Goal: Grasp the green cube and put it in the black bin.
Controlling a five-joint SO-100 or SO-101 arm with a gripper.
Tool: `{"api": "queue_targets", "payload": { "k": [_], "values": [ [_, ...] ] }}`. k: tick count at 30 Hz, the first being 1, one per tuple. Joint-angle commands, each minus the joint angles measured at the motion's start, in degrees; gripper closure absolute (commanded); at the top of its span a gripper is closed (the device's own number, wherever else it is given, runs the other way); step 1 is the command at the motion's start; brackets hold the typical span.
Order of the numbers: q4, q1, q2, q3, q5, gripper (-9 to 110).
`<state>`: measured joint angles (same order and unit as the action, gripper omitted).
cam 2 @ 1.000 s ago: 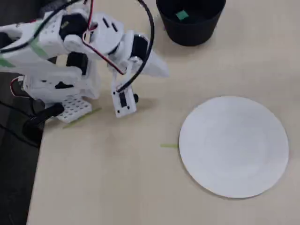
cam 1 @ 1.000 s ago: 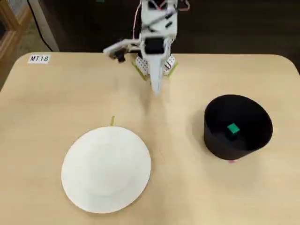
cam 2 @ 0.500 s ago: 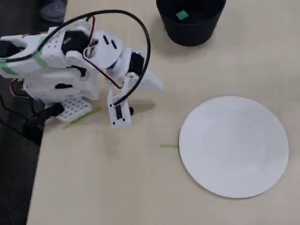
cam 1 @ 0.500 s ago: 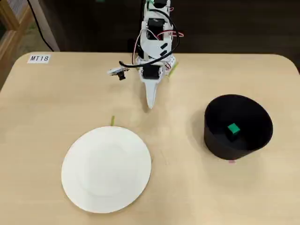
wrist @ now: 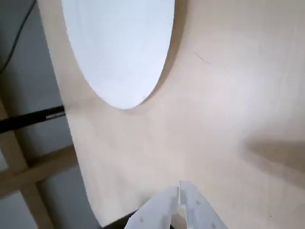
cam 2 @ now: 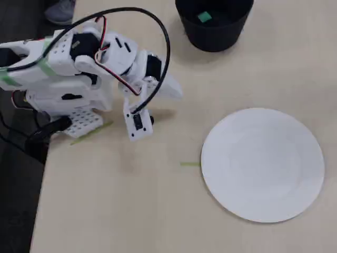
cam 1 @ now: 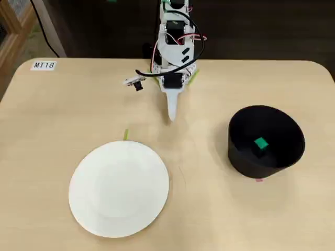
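Observation:
The green cube lies inside the black bin at the right of the table in a fixed view; it shows in the bin in the other fixed view too, cube, bin. My white gripper is shut and empty, folded back near the arm's base, well left of the bin. In the wrist view its closed fingertips point at bare table below the plate's edge. The bin and cube are out of the wrist view.
A large white plate lies at the front left, also in the wrist view and the other fixed view. A thin green tape strip sits by its rim. A label is at the back left corner.

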<state>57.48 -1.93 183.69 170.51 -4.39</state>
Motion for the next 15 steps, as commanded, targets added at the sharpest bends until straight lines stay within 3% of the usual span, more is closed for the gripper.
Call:
{"api": "queue_targets", "payload": {
  "k": [1, 3, 8, 15],
  "values": [
    [-3.7, 0.4, -0.1, 1.1, -6.1, 102],
    [-1.1, 0.5, -0.1, 1.4, -18.1, 101],
    [24.3, 0.4, -0.3, 1.5, -68.0, 100],
    [25.5, 0.4, 0.0, 1.5, -70.8, 99]
  ]
}}
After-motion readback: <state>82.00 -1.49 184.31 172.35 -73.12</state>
